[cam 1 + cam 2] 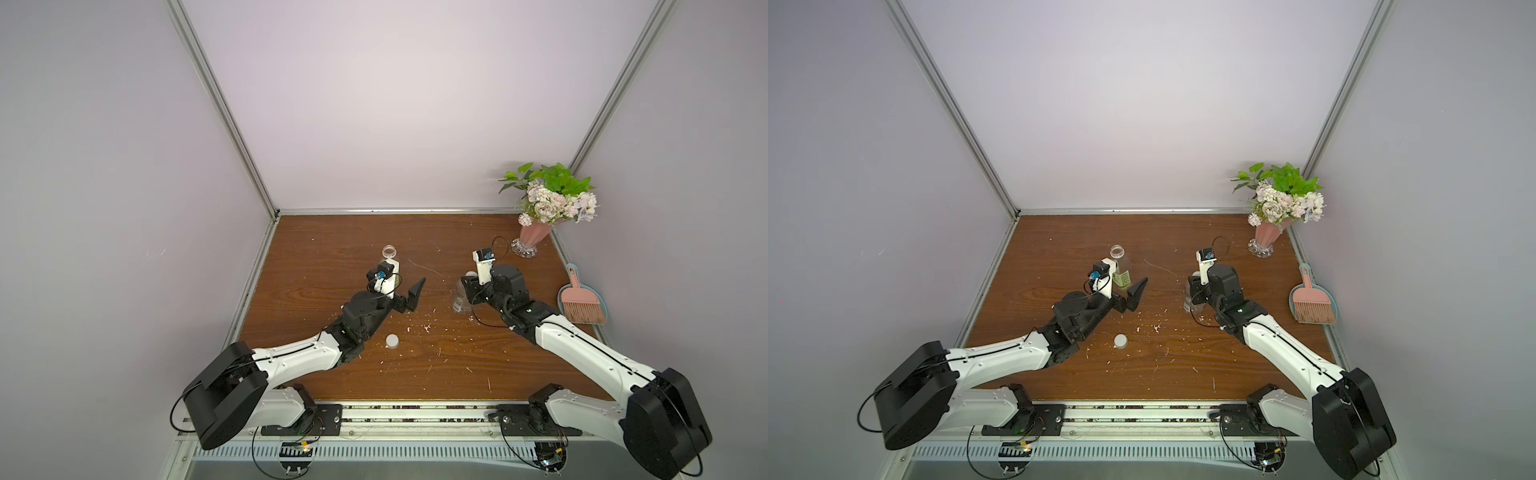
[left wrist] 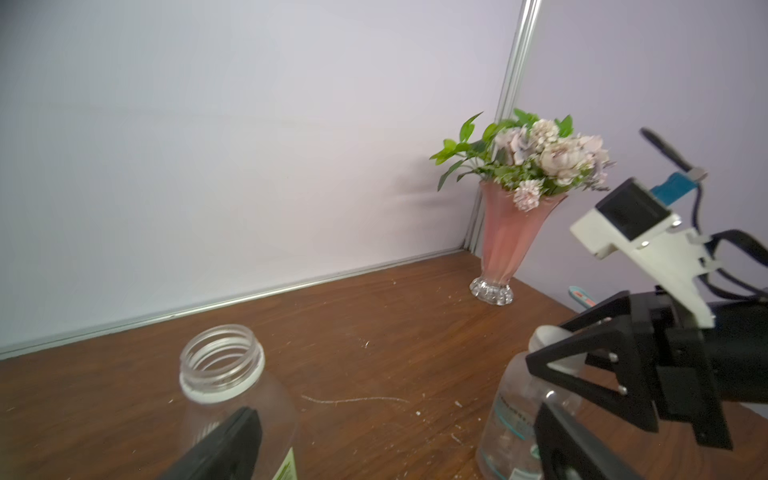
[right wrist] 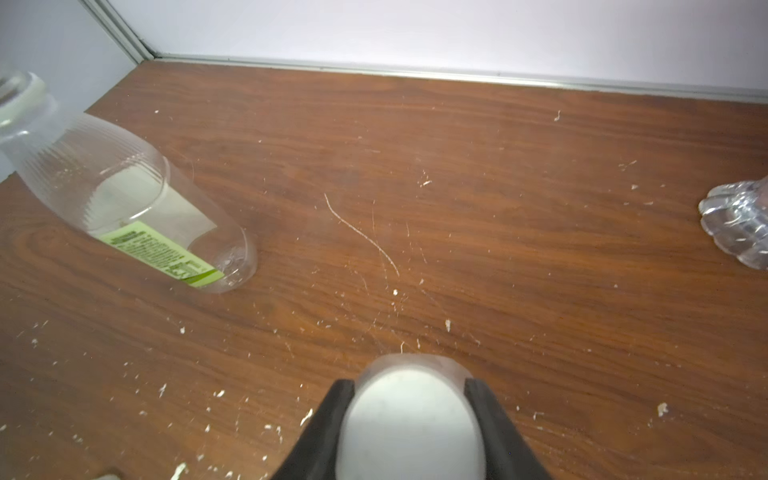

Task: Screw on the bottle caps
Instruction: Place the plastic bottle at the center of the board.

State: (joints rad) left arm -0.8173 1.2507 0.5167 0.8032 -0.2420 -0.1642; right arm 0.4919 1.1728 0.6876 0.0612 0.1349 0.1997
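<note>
A robot test booth, more lab than home: plain pale lilac wall panels (image 1: 395,104) in silver aluminium framing (image 1: 224,112) box in a brown wood-grain surface (image 1: 353,232). A white-and-black left robot arm (image 1: 299,357) and a matching right robot arm (image 1: 582,345) are mounted on a metal rail (image 1: 415,415) at the edge farthest from the pink fluted flower vase (image 1: 532,237).

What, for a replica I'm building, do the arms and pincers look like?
The left arm and right arm match: white shells, black joints, thin black cables looping out. Each wrist carries a white camera mount with a blue connector. The left pincer and right pincer have black, wedge-shaped fingers.
</note>
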